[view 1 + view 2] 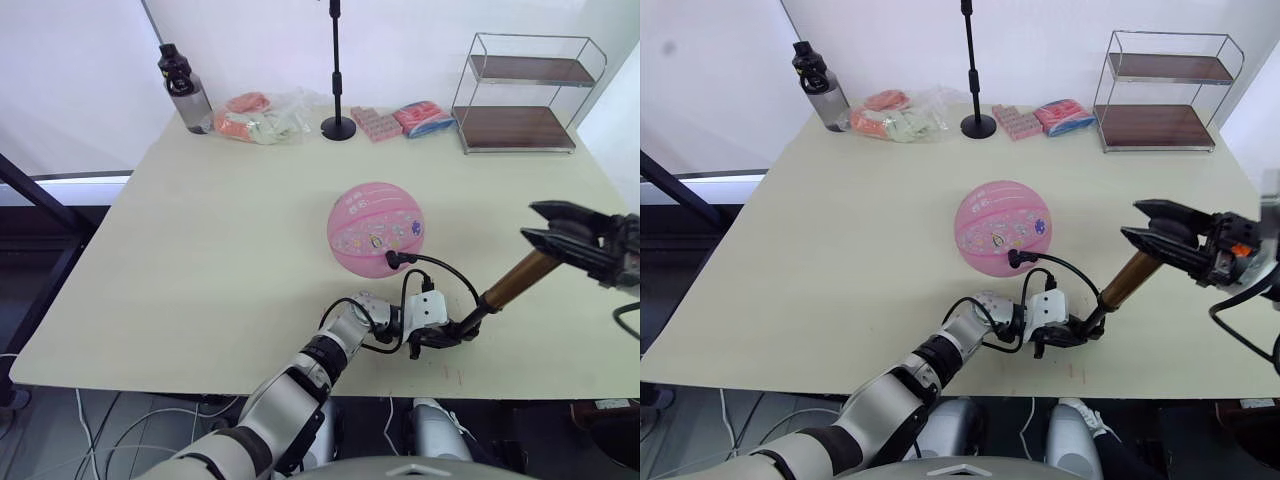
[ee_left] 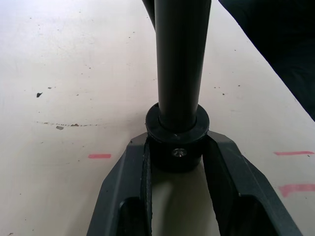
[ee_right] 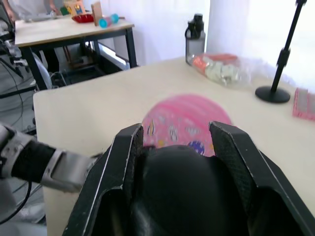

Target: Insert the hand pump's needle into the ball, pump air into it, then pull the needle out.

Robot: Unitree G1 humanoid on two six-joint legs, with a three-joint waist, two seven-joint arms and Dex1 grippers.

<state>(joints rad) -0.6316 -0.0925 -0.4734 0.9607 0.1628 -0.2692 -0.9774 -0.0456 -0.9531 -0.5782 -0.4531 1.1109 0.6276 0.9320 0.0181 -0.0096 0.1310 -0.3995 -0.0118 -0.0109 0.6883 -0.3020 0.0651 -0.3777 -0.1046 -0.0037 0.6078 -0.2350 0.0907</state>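
The pink ball (image 1: pixel 376 228) rests on the table's middle. A black hose (image 1: pixel 440 265) loops from the ball's near side to the hand pump. Its black fitting (image 1: pixel 393 260) presses against the ball, and the needle is hidden there. The hand pump's bronze barrel (image 1: pixel 518 280) slants up to the right. My left gripper (image 1: pixel 443 336) is shut on the pump's lower black end cap (image 2: pixel 177 147), close to the table top. My right gripper (image 1: pixel 553 235) is shut on the pump's black handle (image 3: pixel 189 191) at the raised end, with the ball (image 3: pixel 184 118) beyond it.
Along the table's far edge stand a grey water bottle (image 1: pixel 186 92), a plastic bag of items (image 1: pixel 262 115), a black stand (image 1: pixel 337 90), pink packets (image 1: pixel 405 120) and a wire shelf (image 1: pixel 525 95). The table's front edge (image 1: pixel 300 385) lies just behind my left arm.
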